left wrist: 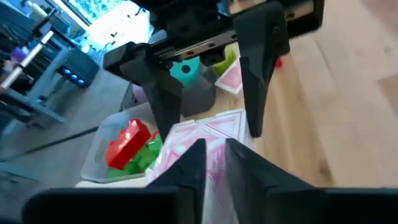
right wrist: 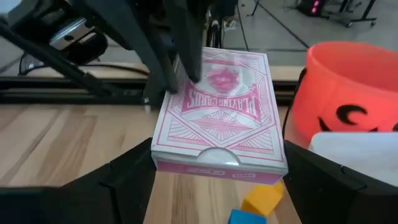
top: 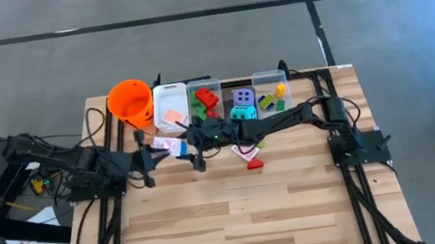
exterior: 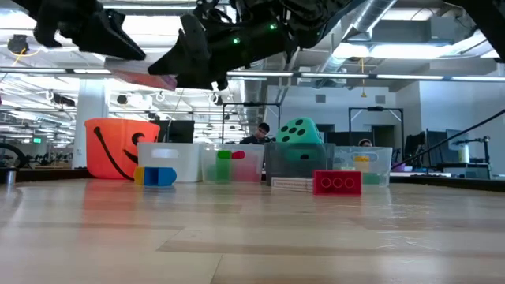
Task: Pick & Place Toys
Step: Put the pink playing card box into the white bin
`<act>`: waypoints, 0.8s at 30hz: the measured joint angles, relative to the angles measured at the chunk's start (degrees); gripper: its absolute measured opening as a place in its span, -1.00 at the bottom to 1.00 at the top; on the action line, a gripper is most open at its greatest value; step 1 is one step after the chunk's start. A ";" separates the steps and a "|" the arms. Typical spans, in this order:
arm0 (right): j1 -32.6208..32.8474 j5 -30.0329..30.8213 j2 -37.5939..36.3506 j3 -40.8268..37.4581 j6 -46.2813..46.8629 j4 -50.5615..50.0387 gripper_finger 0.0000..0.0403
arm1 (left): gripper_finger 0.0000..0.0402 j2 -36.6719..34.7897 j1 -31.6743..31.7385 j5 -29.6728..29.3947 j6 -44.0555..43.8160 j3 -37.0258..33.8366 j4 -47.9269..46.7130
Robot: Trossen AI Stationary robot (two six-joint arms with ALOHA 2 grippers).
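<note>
A pink-white pack of playing cards (right wrist: 217,118) hangs in the air above the table, face up and about level; it also shows in the high view (top: 172,146). My left gripper (left wrist: 216,168) is shut on its end toward the table's left. My right gripper (right wrist: 217,171) comes from the table's right, open wide, with one finger on either side of the pack's other end; I cannot tell whether they touch it. The right gripper's two fingers (left wrist: 258,81) also show in the left wrist view. My left gripper pinches the pack's end toward the table's left (left wrist: 214,146) between its two fingers (left wrist: 193,165). The fingers come about level from the table's left. The pack is lifted clear of the table, roughly level, with its printed face up.
At the far edge stand an orange bucket (top: 130,100) and clear bins (top: 172,107) holding bricks. A teal die (top: 242,114) and a purple die (top: 243,97) sit there too. A red brick (top: 255,164) and a pink card (top: 247,153) lie mid-table; blue and yellow bricks (exterior: 158,176) lie near the bucket.
</note>
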 joint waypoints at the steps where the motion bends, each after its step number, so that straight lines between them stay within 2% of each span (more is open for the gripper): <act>1: 0.00 0.00 0.00 0.00 0.06 -0.69 0.48 | -0.67 0.94 0.00 -0.42 1.25 0.00 0.46; 6: -0.45 0.04 0.00 0.02 2.02 -2.98 0.48 | -0.33 4.76 0.02 -3.48 3.00 -0.04 4.18; 15: -1.47 -0.22 0.00 0.02 2.10 -4.23 0.48 | 0.26 7.35 0.07 -4.43 9.89 -0.04 5.66; 19: -2.72 0.45 -0.41 0.32 2.36 -2.98 0.48 | 0.38 7.64 0.02 -3.51 10.11 -0.28 4.62; 24: -4.14 0.67 -0.15 0.20 2.63 -5.35 0.48 | 0.42 6.78 -0.22 -4.75 12.11 -0.16 4.86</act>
